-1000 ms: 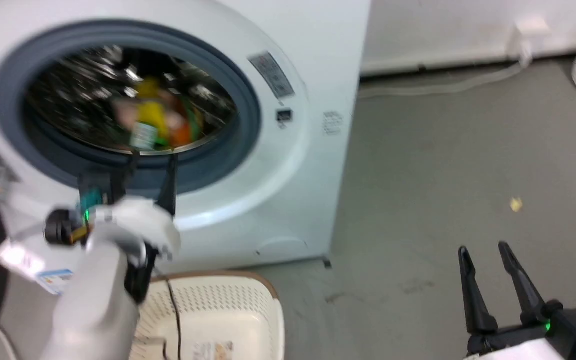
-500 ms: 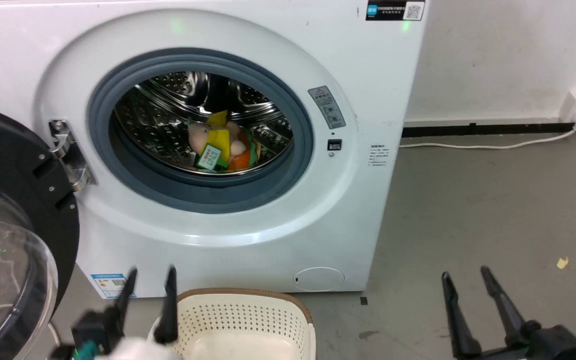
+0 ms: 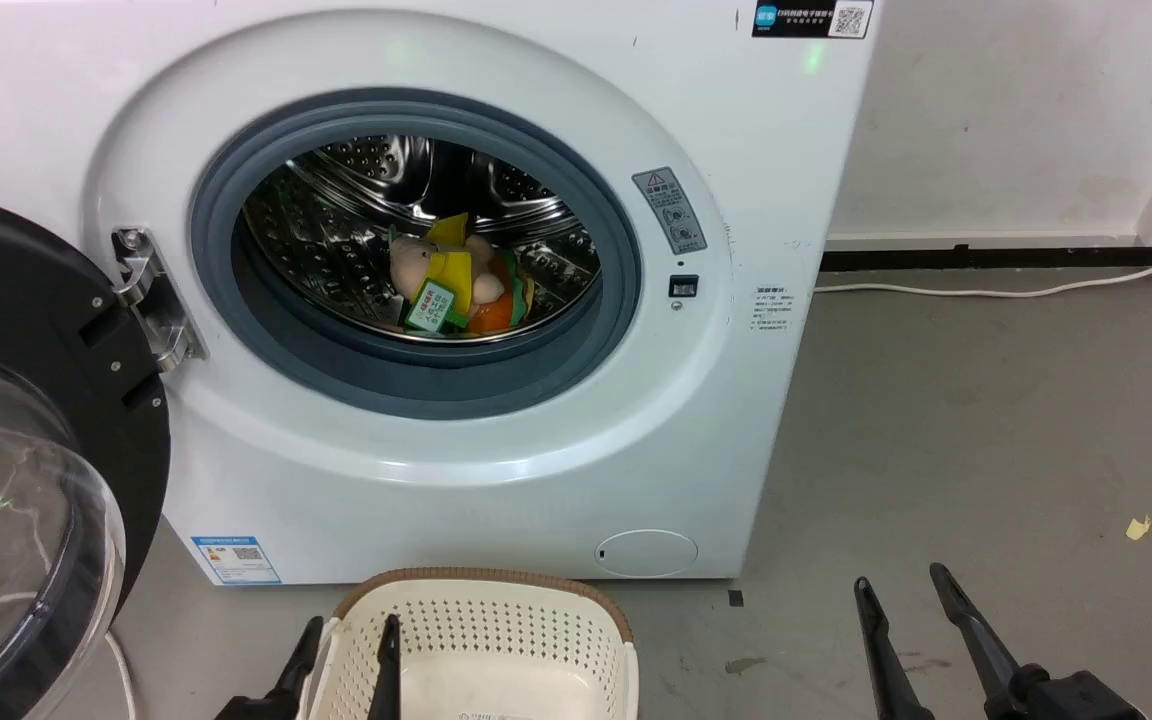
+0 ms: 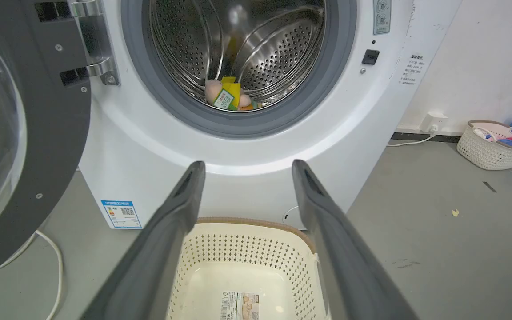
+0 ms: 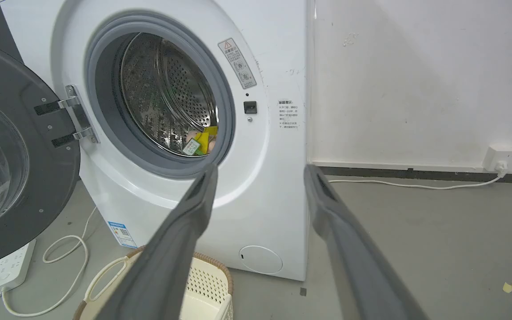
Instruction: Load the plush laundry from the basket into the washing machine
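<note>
Standing on grey floor [image 3: 986, 420] by a white wall [image 3: 1016, 110], the washing machine [image 3: 756, 140] gapes, both arms' jaws apart.

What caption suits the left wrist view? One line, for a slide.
Open left gripper frames the basket; the plush toy lies inside the washing machine.

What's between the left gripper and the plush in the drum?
Nothing visible. The door hangs open off to one side, the washing machine port is clear, and the plush lies low in the drum. The basket sits on the floor below the open left gripper.
</note>
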